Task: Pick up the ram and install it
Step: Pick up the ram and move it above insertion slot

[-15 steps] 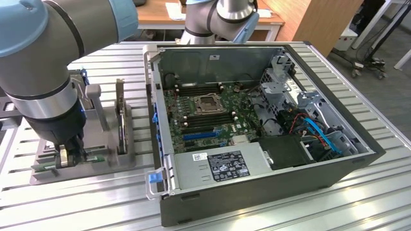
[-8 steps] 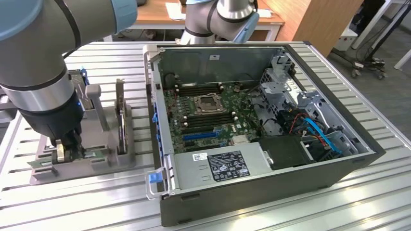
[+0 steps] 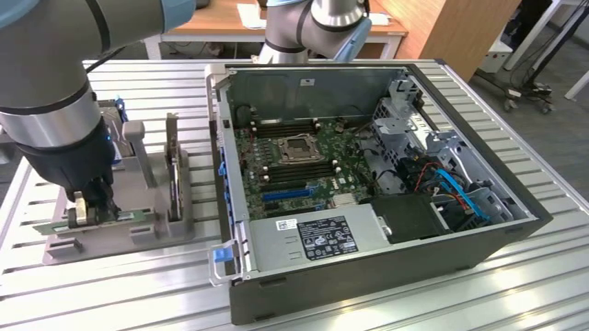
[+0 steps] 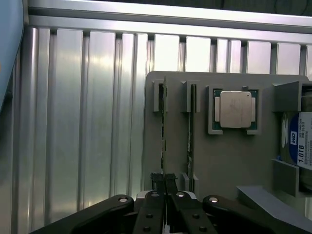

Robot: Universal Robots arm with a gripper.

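The long, thin green circuit-board ram is held on edge just above the outermost slot along one edge of the grey plastic holder. The black two-finger pincer is directly over it, clamped across its thin faces about mid-length, with the stick's long axis running crosswise between the fingers.

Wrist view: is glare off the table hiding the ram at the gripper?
Wrist view: no; bright streaks lie on the table slats, the ram reads edge-on against the matte grey holder, the gripper shut on it, dark. Exterior view: glare on the near table slats, the ram evenly lit.
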